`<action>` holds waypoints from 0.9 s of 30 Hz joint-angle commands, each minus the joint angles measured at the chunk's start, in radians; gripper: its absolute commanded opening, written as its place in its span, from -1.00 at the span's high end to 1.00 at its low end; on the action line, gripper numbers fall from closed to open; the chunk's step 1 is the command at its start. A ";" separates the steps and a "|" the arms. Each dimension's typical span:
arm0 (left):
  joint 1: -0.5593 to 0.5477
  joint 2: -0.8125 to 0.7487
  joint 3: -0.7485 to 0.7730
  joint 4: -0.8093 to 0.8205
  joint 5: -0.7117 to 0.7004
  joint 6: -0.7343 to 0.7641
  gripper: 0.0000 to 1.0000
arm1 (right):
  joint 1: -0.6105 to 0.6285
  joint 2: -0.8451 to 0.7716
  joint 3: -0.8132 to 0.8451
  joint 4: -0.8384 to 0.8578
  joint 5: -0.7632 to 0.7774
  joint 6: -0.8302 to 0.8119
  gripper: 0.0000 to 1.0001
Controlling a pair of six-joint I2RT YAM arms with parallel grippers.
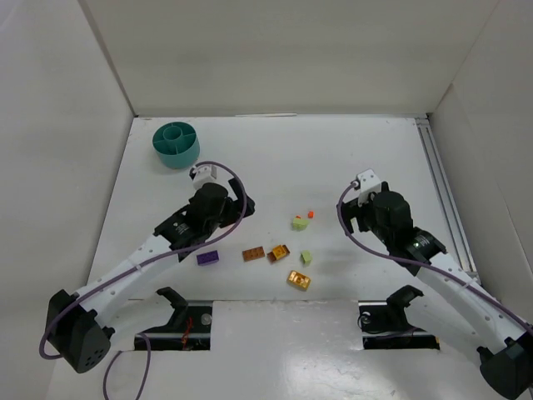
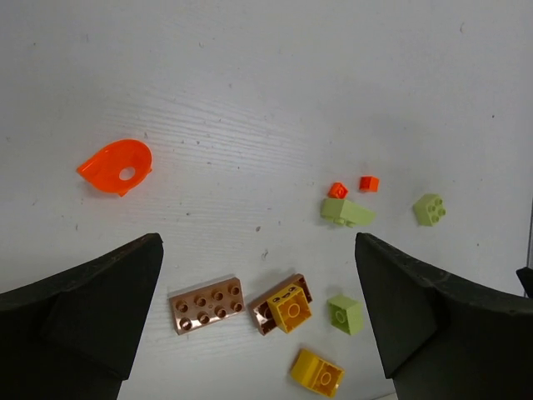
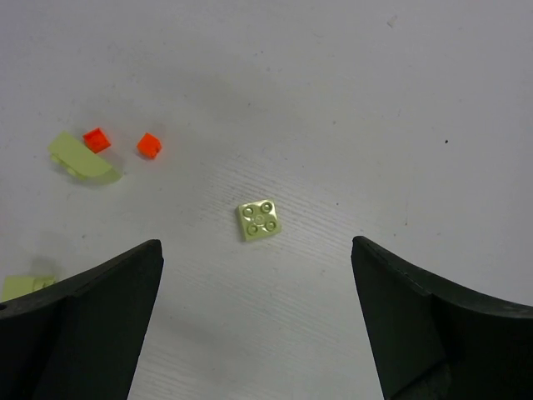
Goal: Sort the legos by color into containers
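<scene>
The round teal tub (image 1: 176, 143) stands at the back left. Legos lie mid-table: purple (image 1: 208, 258), brown (image 1: 253, 253), brown with a yellow one on top (image 1: 278, 252), yellow (image 1: 299, 280), two pale green (image 1: 306, 257) (image 1: 300, 222) and two small red-orange ones (image 1: 311, 214). My left gripper (image 1: 241, 204) is open and empty, over a brown brick (image 2: 206, 304) and the brown-yellow stack (image 2: 284, 305). An orange leaf-shaped piece (image 2: 117, 166) lies ahead on its left. My right gripper (image 1: 351, 212) is open and empty above a pale green square brick (image 3: 259, 220).
The pale green wedge (image 3: 82, 158) and two small red-orange bits (image 3: 97, 139) (image 3: 149, 146) lie left of the right gripper. White walls enclose the table on the left, back and right. A metal rail (image 1: 439, 192) runs along the right edge.
</scene>
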 commanded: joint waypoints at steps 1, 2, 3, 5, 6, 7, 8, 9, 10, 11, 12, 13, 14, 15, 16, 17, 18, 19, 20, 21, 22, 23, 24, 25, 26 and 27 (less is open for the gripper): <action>-0.008 -0.037 0.003 0.036 -0.024 0.029 -1.00 | 0.006 -0.006 0.024 0.030 0.062 0.002 -0.98; -0.008 -0.046 0.003 0.036 -0.025 0.029 -1.00 | 0.006 -0.006 0.024 0.039 0.117 0.016 -0.98; -0.008 -0.046 -0.006 0.036 -0.025 0.039 -1.00 | 0.006 -0.006 0.015 0.024 0.149 0.046 -0.98; -0.008 -0.046 -0.007 0.036 -0.025 0.048 -1.00 | 0.006 -0.006 0.024 -0.014 0.232 0.149 -0.98; -0.008 -0.046 -0.007 0.047 -0.025 0.048 -1.00 | 0.006 0.008 0.024 -0.015 0.233 0.150 -0.98; -0.008 -0.046 -0.017 0.047 -0.014 0.061 -1.00 | 0.006 0.022 0.024 -0.015 0.233 0.139 -0.98; -0.008 -0.046 -0.017 0.047 -0.014 0.061 -1.00 | 0.006 0.022 0.024 -0.015 0.233 0.139 -0.98; -0.008 -0.046 -0.017 0.057 -0.014 0.070 -1.00 | 0.006 0.040 0.024 -0.001 0.219 0.139 -0.98; -0.008 -0.046 -0.029 0.057 -0.014 0.070 -1.00 | 0.006 0.051 0.024 0.008 0.219 0.130 -0.98; -0.008 -0.046 -0.039 0.067 -0.014 0.081 -1.00 | 0.006 0.080 0.024 0.008 0.219 0.130 -0.98; -0.008 -0.046 -0.039 0.067 -0.005 0.081 -1.00 | 0.006 0.097 0.024 0.008 0.219 0.119 -0.98; -0.008 -0.046 -0.051 0.077 -0.005 0.081 -1.00 | 0.006 0.115 0.035 0.008 0.219 0.107 -0.98; -0.008 -0.046 -0.060 0.077 -0.005 0.091 -1.00 | -0.003 0.155 0.035 0.008 0.219 0.107 -0.98; -0.008 -0.046 -0.060 0.090 0.008 0.091 -1.00 | -0.003 0.177 0.035 0.008 0.219 0.107 -0.98; -0.008 -0.046 -0.060 0.090 0.008 0.104 -1.00 | -0.017 0.198 0.035 0.008 0.199 0.107 -0.98; -0.008 -0.046 -0.071 0.090 0.008 0.104 -1.00 | -0.043 0.221 0.035 0.021 0.179 0.090 -0.98; -0.008 -0.046 -0.071 0.090 0.008 0.104 -1.00 | -0.058 0.265 0.035 0.021 0.150 0.081 -0.98; -0.008 -0.046 -0.071 0.099 0.017 0.104 -1.00 | -0.075 0.286 0.035 0.036 0.080 0.068 -0.95; -0.008 -0.036 -0.082 0.099 0.017 0.114 -1.00 | -0.090 0.306 0.035 0.074 0.031 0.045 -0.91; -0.008 -0.036 -0.091 0.113 0.017 0.114 -1.00 | -0.116 0.344 0.035 0.090 -0.011 0.012 -0.88; -0.008 -0.036 -0.091 0.122 0.026 0.114 -1.00 | -0.126 0.364 0.035 0.100 -0.039 0.002 -0.82; -0.008 -0.025 -0.091 0.122 0.026 0.124 -1.00 | -0.126 0.384 0.046 0.122 -0.077 -0.011 -0.79; -0.008 -0.025 -0.100 0.133 0.026 0.124 -1.00 | -0.126 0.402 0.046 0.122 -0.077 -0.012 -0.76; -0.008 -0.014 -0.100 0.142 0.037 0.124 -1.00 | -0.135 0.436 0.055 0.137 -0.089 -0.030 -0.72; -0.008 -0.014 -0.100 0.142 0.037 0.124 -1.00 | -0.135 0.448 0.055 0.152 -0.117 -0.042 -0.72; -0.008 -0.014 -0.100 0.151 0.037 0.124 -1.00 | -0.135 0.462 0.055 0.163 -0.117 -0.042 -0.72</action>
